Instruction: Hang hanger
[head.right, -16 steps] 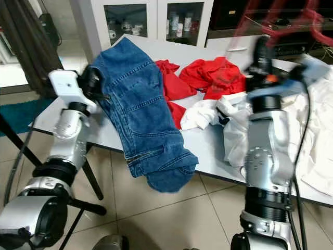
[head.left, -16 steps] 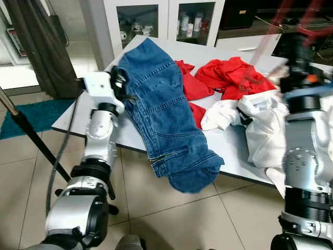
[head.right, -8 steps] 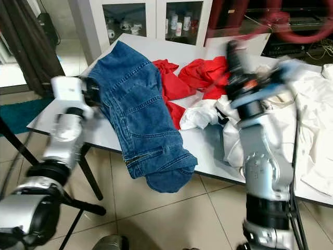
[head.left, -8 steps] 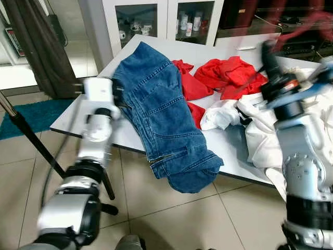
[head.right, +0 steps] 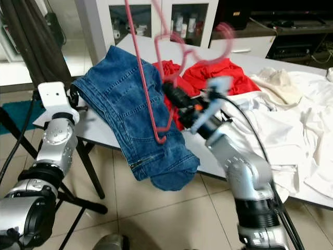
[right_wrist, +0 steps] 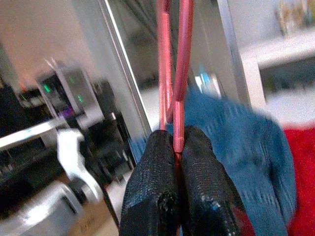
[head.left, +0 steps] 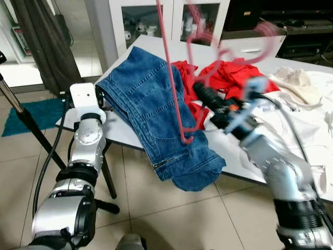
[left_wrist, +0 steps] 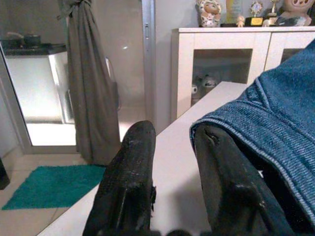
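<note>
My right gripper (head.left: 200, 92) is shut on a red wire hanger (head.left: 172, 83), which it holds up over the table; motion blur smears the hanger's upper part. In the right wrist view the two black fingers (right_wrist: 156, 162) press together on the hanger's red wires (right_wrist: 172, 59). Blue jeans (head.left: 156, 109) lie across the white table (head.left: 118, 131), one leg drooping over its front edge. My left gripper (head.left: 103, 96) is at the table's left corner beside the jeans. Its fingers (left_wrist: 133, 167) stand open, with the denim hem (left_wrist: 246, 128) lying against one of them.
Red garments (head.left: 234, 75) and white garments (head.left: 296, 117) are heaped on the table to the right of the jeans. A black stand pole (head.left: 31, 133) slants at the left, near a dark curtain (head.left: 44, 44) and a teal rug (head.left: 26, 112). A white glass-door cabinet (head.left: 171, 21) stands behind.
My right arm has swung left across the table, carrying the hanger from the far right to above the jeans. The left gripper has sunk slightly toward the table corner. The camera has shifted.
</note>
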Available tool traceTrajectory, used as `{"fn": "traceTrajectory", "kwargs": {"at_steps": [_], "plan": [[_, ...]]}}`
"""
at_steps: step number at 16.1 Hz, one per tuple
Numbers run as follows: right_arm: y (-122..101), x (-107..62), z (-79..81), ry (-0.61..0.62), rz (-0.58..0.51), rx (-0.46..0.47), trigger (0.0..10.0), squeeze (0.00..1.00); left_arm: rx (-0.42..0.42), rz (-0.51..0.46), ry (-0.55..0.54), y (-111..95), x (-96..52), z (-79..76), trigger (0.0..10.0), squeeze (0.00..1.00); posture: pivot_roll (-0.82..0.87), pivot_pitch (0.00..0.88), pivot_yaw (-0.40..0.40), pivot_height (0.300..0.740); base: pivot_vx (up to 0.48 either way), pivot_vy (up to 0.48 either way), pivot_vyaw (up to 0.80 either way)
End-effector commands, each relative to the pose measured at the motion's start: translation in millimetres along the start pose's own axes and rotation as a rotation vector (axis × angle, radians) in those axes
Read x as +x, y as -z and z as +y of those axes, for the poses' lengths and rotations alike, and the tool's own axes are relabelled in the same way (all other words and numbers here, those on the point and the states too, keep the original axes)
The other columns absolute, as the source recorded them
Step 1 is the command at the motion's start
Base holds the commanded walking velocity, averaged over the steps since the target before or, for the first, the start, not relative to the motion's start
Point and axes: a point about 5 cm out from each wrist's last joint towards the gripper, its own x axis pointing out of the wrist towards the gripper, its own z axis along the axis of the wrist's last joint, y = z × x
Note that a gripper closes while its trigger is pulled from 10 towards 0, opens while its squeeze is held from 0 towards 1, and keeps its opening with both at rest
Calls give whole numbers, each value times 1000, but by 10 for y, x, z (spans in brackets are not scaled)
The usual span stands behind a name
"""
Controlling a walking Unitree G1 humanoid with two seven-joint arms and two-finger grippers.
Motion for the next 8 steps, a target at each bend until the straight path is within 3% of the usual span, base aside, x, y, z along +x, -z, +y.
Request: {"fn": "traceTrajectory", "kwargs": {"at_steps": [1, 3, 5, 8], "plan": [[60, 40, -8, 14, 51, -11, 10000, 0, 0, 7, -16, 9, -7, 16, 10000, 0, 166, 9, -10, 740, 0, 0, 0], [205, 111, -46, 50, 144, -23, 10000, 0, 0, 16, -13, 29, -17, 10, 10000, 0, 169, 9, -13, 740, 0, 0, 0], [328, 183, -183, 157, 235, -37, 10000, 0, -6, 11, -7, 24, -22, -12, 10000, 0, 172, 9, -18, 740, 0, 0, 0], [406, 249, -307, 261, 317, -96, 10000, 0, -14, 10, 5, 26, -30, -47, 10000, 0, 172, 9, -20, 740, 0, 0, 0]]}}
